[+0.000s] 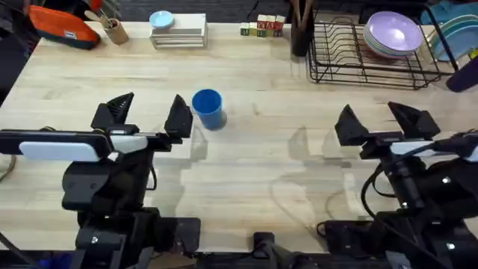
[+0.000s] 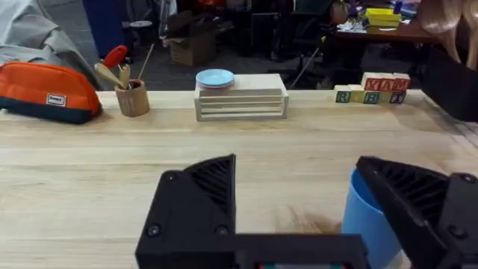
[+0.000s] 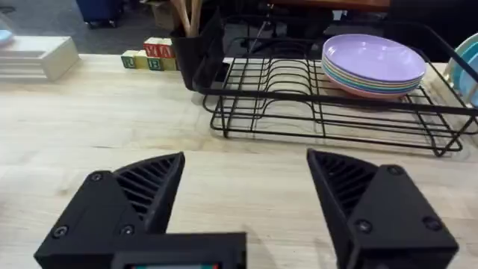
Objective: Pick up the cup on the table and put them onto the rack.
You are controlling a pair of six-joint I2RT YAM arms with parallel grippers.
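Note:
The blue cup [image 1: 208, 108] stands upright on the light wood table [image 1: 254, 149], left of centre. My left gripper [image 1: 149, 114] is open just to the cup's left, its right finger nearly beside the cup; in the left wrist view the cup [image 2: 367, 223] shows behind the right finger, outside the gap of the left gripper [image 2: 321, 198]. The black wire rack [image 1: 370, 54] sits at the far right with purple plates on it; its bare prongs [image 3: 299, 86] face my right gripper [image 3: 246, 187]. My right gripper [image 1: 379, 122] is open over bare table, with nothing between its fingers.
A white stacked stand with a blue plate [image 1: 176, 30], a wooden utensil cup [image 1: 115, 31] and an orange pouch [image 1: 63, 27] line the far edge. Letter blocks [image 1: 261, 27] and a dark utensil holder [image 1: 300, 33] stand left of the rack. Purple plates [image 1: 392, 36] fill its right side.

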